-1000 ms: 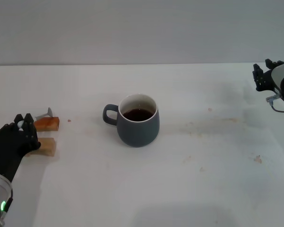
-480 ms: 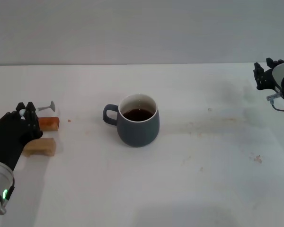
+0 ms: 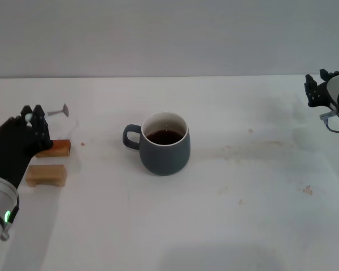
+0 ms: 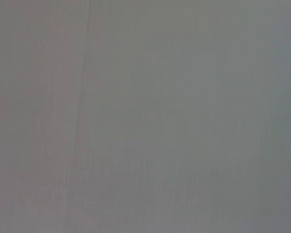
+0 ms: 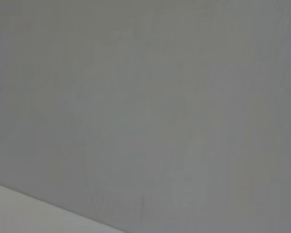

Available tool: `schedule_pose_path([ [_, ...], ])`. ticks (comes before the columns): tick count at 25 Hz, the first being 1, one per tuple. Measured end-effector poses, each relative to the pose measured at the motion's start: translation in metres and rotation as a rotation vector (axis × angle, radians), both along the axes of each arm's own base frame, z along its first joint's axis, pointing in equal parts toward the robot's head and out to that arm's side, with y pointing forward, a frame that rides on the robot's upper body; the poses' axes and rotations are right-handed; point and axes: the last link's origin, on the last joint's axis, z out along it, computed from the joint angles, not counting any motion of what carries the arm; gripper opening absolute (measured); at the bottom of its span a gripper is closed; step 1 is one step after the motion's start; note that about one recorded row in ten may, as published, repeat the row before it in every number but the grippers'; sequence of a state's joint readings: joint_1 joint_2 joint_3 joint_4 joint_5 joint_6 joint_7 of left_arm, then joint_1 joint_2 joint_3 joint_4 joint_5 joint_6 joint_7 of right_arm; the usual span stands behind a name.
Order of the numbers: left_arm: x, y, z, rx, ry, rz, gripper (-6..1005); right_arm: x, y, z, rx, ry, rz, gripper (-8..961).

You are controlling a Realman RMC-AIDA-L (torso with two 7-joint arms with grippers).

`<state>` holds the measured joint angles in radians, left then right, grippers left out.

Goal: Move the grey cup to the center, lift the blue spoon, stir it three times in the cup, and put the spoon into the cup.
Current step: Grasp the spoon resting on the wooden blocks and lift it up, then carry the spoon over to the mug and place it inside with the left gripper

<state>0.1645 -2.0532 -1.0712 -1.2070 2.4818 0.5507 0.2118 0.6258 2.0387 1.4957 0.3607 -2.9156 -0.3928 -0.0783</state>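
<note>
The grey cup [image 3: 165, 144] stands at the middle of the white table, handle to the left, with dark brown liquid inside. My left gripper [image 3: 34, 117] is at the left edge, shut on the blue spoon [image 3: 53, 113]. It holds the spoon lifted above the table. The spoon's pale handle end is between the fingers, and its grey metal bowl sticks out to the right. My right gripper [image 3: 319, 87] is parked at the far right edge, raised off the table. The wrist views show only a blank grey surface.
Two small wooden blocks lie at the left: an orange-brown one [image 3: 57, 148] and a tan one [image 3: 45, 174], just below and beside my left gripper. Faint brown stains [image 3: 308, 189] mark the table right of the cup.
My left gripper has risen and moved back with the spoon, lifting it off the orange-brown block. The cup and the right arm have not moved.
</note>
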Motion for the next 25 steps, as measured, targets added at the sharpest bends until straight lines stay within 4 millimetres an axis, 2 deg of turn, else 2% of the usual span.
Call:
schedule_pose_path([
  [5,0.011,0.007,0.012,0.033,-0.002,-0.032,148,0.002,0.000,0.001,0.006,0.004,-0.008,292],
  [7,0.020,0.011,0.023,0.052,0.003,-0.055,148,0.003,-0.001,0.001,0.007,0.004,-0.010,292],
  [9,0.020,0.011,0.023,0.052,0.003,-0.055,149,0.003,-0.001,0.002,0.007,0.005,-0.011,292],
  [10,0.032,0.013,0.032,0.059,0.011,-0.083,149,0.003,-0.001,0.002,0.008,0.005,-0.012,292],
  [15,0.047,0.015,0.045,0.029,0.012,-0.097,150,0.005,-0.002,0.002,0.010,0.007,-0.016,292],
  [20,0.061,0.014,0.053,0.000,0.005,-0.111,151,0.005,-0.001,0.003,0.015,0.010,-0.019,292],
  [22,0.061,0.014,0.053,0.000,0.005,-0.111,152,0.006,-0.002,0.003,0.014,0.010,-0.021,292],
  [25,0.074,0.012,0.053,-0.045,0.005,-0.126,152,0.007,-0.002,0.004,0.019,0.013,-0.027,292],
])
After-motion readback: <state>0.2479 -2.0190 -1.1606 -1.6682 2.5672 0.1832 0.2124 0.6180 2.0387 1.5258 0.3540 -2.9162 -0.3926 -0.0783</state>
